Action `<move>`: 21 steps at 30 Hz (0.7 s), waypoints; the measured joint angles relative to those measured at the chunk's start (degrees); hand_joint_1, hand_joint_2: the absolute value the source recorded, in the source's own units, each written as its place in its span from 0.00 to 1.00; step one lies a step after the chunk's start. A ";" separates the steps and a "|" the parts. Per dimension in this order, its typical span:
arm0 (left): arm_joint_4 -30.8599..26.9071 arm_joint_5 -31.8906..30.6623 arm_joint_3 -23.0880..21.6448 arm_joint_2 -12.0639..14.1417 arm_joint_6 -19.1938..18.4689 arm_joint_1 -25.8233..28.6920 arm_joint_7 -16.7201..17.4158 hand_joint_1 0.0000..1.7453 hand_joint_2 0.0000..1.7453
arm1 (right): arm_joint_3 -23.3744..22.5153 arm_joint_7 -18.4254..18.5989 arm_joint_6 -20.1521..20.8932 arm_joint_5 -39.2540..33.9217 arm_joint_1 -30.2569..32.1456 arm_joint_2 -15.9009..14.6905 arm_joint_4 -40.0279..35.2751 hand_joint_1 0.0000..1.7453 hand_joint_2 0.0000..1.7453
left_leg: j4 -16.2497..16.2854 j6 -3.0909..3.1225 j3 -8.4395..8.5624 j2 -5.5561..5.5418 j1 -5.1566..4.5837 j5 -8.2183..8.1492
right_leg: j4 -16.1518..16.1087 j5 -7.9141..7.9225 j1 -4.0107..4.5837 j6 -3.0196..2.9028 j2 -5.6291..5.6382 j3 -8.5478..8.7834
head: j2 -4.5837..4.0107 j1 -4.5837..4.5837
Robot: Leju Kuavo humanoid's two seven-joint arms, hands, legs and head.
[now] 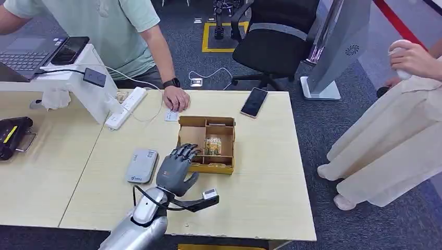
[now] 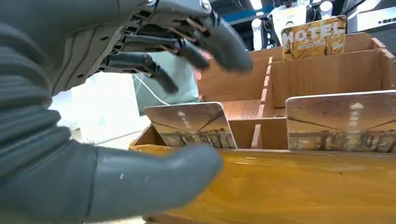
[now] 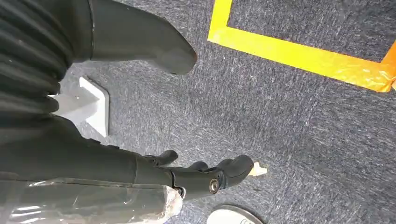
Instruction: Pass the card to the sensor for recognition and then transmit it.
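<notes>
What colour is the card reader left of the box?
Light grey card reader; the head view shows it best.

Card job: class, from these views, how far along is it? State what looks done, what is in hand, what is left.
Done: nothing visible; the cards stand in the box. In hand: the left hand, fingers spread and holding nothing, reaches over the box's near edge. The right hand hangs above the carpet. Left: grip a card, present it to the sensor, then hand it on.
</notes>
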 joint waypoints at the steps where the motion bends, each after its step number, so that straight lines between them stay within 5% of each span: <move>1: 0.06 -0.09 0.00 -0.07 0.02 -0.01 0.02 1.00 1.00 | 0.07 0.00 0.00 0.00 0.00 0.00 0.00 0.00 1.00 | 0.00 0.00 0.00 0.00 0.00 0.00 | 0.00 0.00 0.00 0.00 0.00 0.00 | 0.00 0.00; 21: 0.98 -0.83 -0.39 -1.68 4.81 -0.68 -0.79 1.00 1.00 | 1.09 0.70 -0.07 -0.22 -0.03 0.13 0.00 0.00 1.00 | 0.01 0.00 0.00 0.00 0.00 0.00 | 0.00 0.00 0.00 0.00 0.00 0.00 | 0.00 0.00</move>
